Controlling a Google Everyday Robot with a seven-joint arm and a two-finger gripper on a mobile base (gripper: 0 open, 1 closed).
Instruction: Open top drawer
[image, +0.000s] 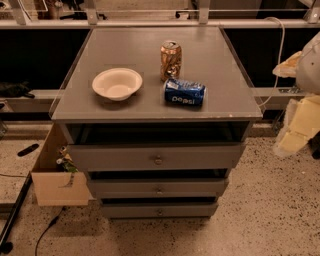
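The grey cabinet (150, 65) stands in the middle of the camera view. Its top drawer (120, 157) is the widest front, just under the tabletop, with a small round metal knob (158, 160) at its centre. The drawer front stands out a little from the cabinet, with a dark gap above it. My gripper (296, 134) is at the right edge of the view, a cream-white shape on the arm, well to the right of the drawer and apart from the knob.
On the cabinet top sit a white bowl (117, 83), an upright tan can (170, 60) and a blue Pepsi can (184, 92) lying on its side. Two narrower drawers (125, 188) lie below. A cardboard box (55, 175) stands on the floor at the left.
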